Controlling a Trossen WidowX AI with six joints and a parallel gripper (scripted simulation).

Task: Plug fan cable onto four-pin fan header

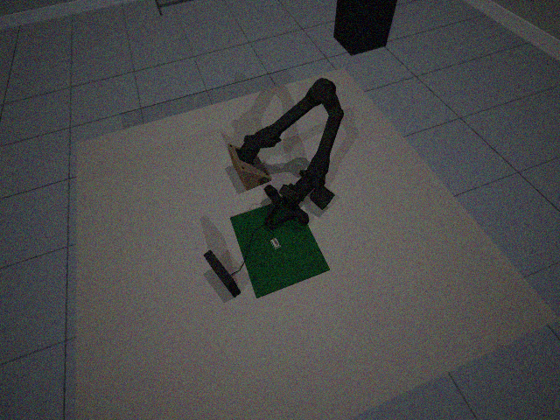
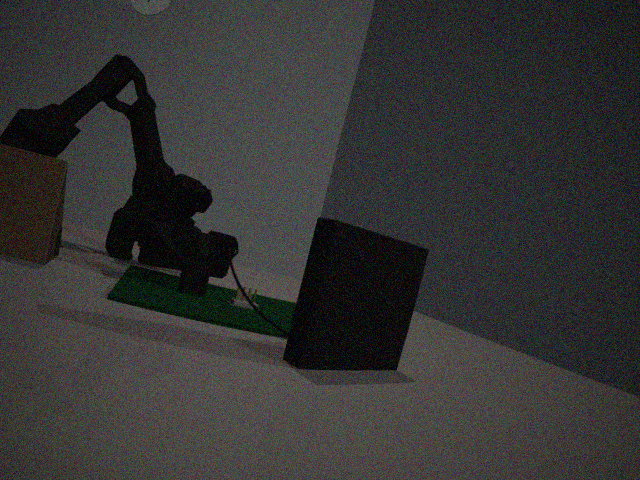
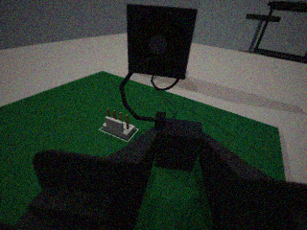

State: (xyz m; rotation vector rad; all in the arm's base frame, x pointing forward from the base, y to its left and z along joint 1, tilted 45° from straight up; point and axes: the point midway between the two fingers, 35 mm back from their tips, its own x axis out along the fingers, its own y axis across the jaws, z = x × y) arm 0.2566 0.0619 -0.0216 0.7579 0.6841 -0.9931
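Observation:
The green board (image 1: pixel 298 264) (image 2: pixel 155 285) (image 3: pixel 240 136) lies flat. Its white four-pin header (image 1: pixel 275 243) (image 2: pixel 245 302) (image 3: pixel 115 126) has bare upright pins. My gripper (image 2: pixel 193 285) (image 3: pixel 178 135) is shut on the black plug (image 3: pixel 179 129), low over the board. In the wrist view the plug is to the right of the header, clear of the pins. In the exterior view the fingers are left of the header; whether they touch the board is unclear. The black cable (image 2: pixel 268 318) (image 3: pixel 124 93) runs from the plug to the upright black fan (image 1: pixel 221 273) (image 2: pixel 356 294) (image 3: pixel 160 29).
The fan stands just beyond one edge of the board, with the cable arching between. A brown wooden block (image 1: pixel 250 177) (image 2: pixel 31 206) is at the arm's base. A dark box (image 1: pixel 365 27) stands on the floor farther back. A dark frame (image 3: pixel 280 53) shows behind in the wrist view.

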